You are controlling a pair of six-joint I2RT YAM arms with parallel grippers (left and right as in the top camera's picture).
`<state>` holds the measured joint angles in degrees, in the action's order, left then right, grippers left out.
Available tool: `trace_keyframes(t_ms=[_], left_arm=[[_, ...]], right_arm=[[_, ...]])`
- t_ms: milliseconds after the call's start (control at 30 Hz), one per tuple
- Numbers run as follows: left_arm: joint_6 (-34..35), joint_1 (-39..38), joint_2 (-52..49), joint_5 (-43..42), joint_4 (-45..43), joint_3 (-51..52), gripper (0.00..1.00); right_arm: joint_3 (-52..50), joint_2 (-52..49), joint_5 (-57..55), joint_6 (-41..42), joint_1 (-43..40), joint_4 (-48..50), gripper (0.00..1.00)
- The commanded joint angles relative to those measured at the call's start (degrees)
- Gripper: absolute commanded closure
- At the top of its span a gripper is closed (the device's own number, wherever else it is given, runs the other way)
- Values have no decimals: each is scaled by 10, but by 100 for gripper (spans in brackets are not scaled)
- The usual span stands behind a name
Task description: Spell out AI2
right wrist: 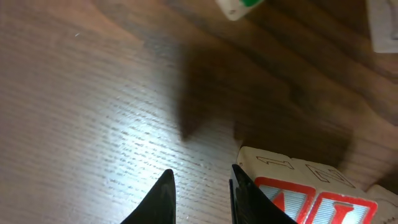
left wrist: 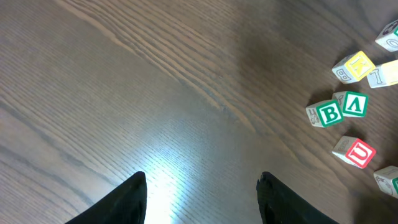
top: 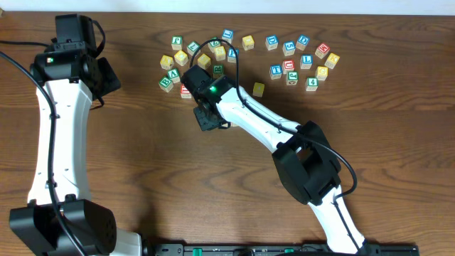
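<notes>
Right gripper (right wrist: pixel 200 182): your jaws stand narrow and hold nothing. Bare table (right wrist: pixel 93 93) shows through the gap, and the tips hang low over the wood.
Nearest cube: the red A cube (right wrist: pixel 285 200) sits right against the outer side of one finger. You cannot tell whether they touch.
Its neighbour: the red I cube (right wrist: pixel 343 208) sits flush beside the A, their printed faces in one row. The frame edge crops both, and your arm hides them from the overhead camera.
2 cube: look for it among the scattered cubes (top: pixel 288 48) beyond your wrist. Several carry blue print, but not all can be read from above.
Left gripper (left wrist: pixel 202 190): it is spread wide and empty over bare wood, well apart from the B cube (left wrist: pixel 328 114), the green A cube (left wrist: pixel 354 104) and the U cube (left wrist: pixel 359 153).
Handling: expect light, rigid wood with smooth printed faces. It probably won't crush, but it may slide or twist if you pinch it off-centre.
Where to hold: take two opposite flat sides at mid-height with the jaws square to the faces. You will likely need a wider opening than this to straddle a cube.
Risk: the A and I pair beside your finger would shift at a nudge, so lift clear before swinging away.
</notes>
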<state>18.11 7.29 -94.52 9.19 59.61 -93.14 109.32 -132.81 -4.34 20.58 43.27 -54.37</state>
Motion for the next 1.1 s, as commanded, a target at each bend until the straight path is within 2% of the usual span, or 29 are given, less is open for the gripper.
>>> trace_keyframes(t_ms=[0, 500, 767, 1067], left_arm=[[-5, 0, -6, 3, 4, -8, 44], [-5, 0, -6, 3, 4, -8, 44], [-5, 0, -6, 3, 6, -8, 44], [-5, 0, -6, 3, 5, -8, 44]], right_arm=[[-3, -14, -26, 49, -1, -5, 76], [-3, -14, 0, 105, -20, -26, 73], [-3, -14, 6, 142, -28, -46, 65], [21, 19, 17, 105, -39, -45, 55]])
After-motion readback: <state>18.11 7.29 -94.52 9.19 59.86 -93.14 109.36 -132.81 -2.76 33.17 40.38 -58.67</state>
